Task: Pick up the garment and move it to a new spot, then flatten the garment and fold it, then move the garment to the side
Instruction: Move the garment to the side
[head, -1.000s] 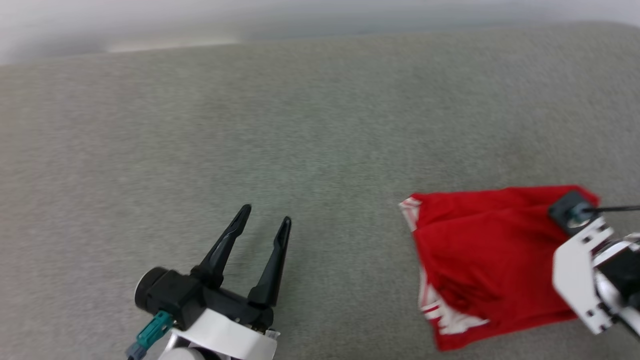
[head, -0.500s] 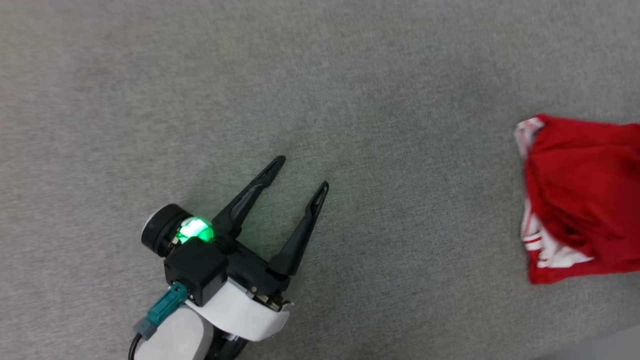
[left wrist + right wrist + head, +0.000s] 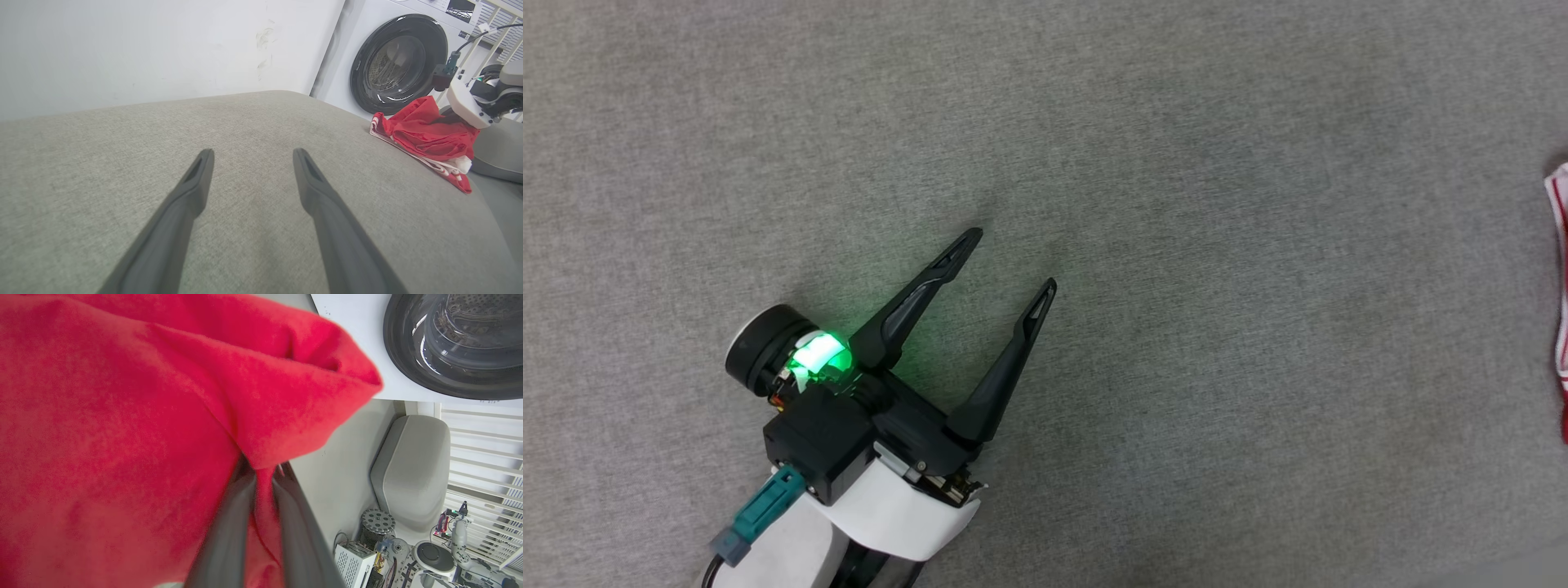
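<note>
Two grippers, one busy. The right gripper (image 3: 263, 477) is pinched tight on a fold of the small red jersey-style shirt with white-and-red striped trim (image 3: 122, 437), and red cloth bunches over its tips. The left gripper (image 3: 1013, 258) is idle, fingers spread wide with nothing between them, low over the grey woven cushion surface (image 3: 1176, 163). Can't tell if it's touching.

Shirt location: far right edge of the cushion, well apart from the left gripper. The head view has a sliver of trim at its right edge. In the left wrist view the shirt is heaped, one end raised by the right arm, the rest on the cushion, with a white front-loading washing machine (image 3: 392, 61) behind.

My read: carry phase. The shirt is bunched, not flat, so probably the first pick-and-move, though it could be the final shift aside. Next move: lay it on open cushion, release, then bring the left gripper in for a second edge to spread it.
</note>
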Robot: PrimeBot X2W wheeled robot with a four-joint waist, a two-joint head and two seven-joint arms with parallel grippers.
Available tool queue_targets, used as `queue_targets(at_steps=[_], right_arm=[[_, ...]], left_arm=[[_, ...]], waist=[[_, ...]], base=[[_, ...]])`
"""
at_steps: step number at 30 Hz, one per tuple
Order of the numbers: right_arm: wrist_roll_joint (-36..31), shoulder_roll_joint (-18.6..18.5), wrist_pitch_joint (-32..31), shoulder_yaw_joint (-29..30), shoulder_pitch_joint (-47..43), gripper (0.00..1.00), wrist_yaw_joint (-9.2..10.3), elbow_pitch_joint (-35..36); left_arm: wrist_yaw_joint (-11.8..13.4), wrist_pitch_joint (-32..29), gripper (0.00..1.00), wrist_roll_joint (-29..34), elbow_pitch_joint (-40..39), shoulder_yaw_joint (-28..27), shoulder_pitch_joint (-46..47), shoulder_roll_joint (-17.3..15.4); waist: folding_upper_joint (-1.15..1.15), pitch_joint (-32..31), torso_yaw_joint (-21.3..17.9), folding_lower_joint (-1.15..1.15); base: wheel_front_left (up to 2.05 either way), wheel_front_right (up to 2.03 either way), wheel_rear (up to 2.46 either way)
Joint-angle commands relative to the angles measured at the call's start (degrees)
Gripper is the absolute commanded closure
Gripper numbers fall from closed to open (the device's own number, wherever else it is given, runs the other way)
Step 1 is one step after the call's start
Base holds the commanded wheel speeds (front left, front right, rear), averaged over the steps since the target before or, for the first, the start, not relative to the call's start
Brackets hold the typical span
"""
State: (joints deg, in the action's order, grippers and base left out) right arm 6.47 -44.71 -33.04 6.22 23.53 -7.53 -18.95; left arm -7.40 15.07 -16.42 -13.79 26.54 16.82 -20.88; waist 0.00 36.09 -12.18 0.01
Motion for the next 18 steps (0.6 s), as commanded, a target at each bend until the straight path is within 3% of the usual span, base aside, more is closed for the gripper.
queue_targets(at_steps=[1, 6, 7, 8, 18], right_arm=[[-0.8, 0.6, 1.0, 0.6, 1.2, 1.0, 0.08, -1.4], [-2.0, 1.6, 3.5, 2.6, 3.1, 1.0, 0.09, -5.0], [-2.4, 1.8, 4.1, 2.9, 3.2, 0.75, 0.09, -5.5], [-2.9, 1.8, 4.9, 3.2, 3.3, 0.0, 0.09, -5.8], [-1.6, 3.2, 9.3, 4.2, 3.7, 0.0, 0.08, -2.1]], left_arm=[[-0.1, 0.1, 0.0, 0.0, -0.4, -0.2, -0.1, -0.1], [-0.1, 0.1, 0.0, -0.2, -0.6, -0.5, -0.8, -0.2], [-0.1, 0.1, 0.0, -0.3, -0.5, -0.6, -1.0, 0.0], [-0.1, 0.1, 0.0, -0.4, -0.4, -0.7, -1.0, 0.2], [-0.1, 0.1, 0.0, -2.2, 1.8, -3.6, -4.1, 4.6]], waist=[[0.0, 0.4, 0.5, -0.01], [0.0, 0.1, 1.0, -0.01], [0.0, -0.1, 1.1, -0.01], [0.0, -0.5, 1.2, -0.01], [0.0, -9.6, 2.7, -0.01]], base=[[0.0, 0.0, 0.0], [0.0, 0.0, 0.0], [0.0, 0.0, 0.0], [0.0, 0.0, 0.0], [0.0, 0.0, 0.0]])
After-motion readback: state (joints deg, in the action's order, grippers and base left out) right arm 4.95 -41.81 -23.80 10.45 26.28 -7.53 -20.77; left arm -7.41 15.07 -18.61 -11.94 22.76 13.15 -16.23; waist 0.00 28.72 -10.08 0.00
